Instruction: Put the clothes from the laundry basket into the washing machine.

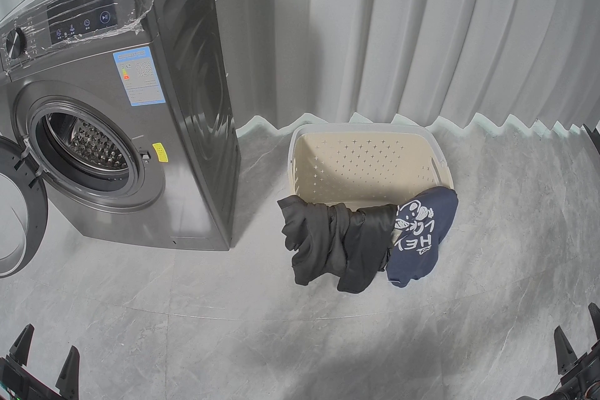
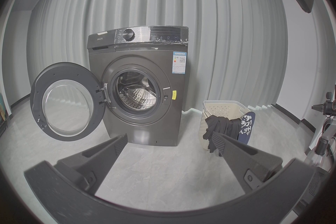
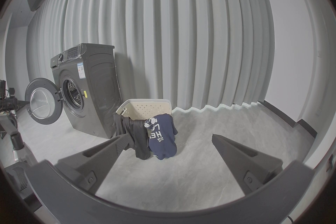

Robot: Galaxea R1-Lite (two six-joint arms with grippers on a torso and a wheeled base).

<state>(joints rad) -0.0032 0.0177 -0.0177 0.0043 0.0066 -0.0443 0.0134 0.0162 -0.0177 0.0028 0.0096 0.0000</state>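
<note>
- One round, grey-rimmed glass door stands swung fully aside at the far left, which leaves the machine's mouth unblocked for loading.
- Low beside it, the left hand hangs above the floor with its fingers spread wide and nothing between them. It faces the machine's front and is well apart from any cloth.
- Next stands the dark grey front-loading washing machine. Its perforated steel drum shows bare, so no garment seems to be inside yet.
- To the right, near the machine but apart from it, sits the cream perforated plastic laundry basket.
- A crumpled black garment hangs over the basket's near rim and down toward the floor. Draped this way, it offers raised folds for an easy pinch.
- Touching it, a navy printed T-shirt hangs over the same rim.
- At the far right, the right hand is also spread wide and empty. It sits on the basket's side, so it looks the likelier one to take the first garment.
</note>
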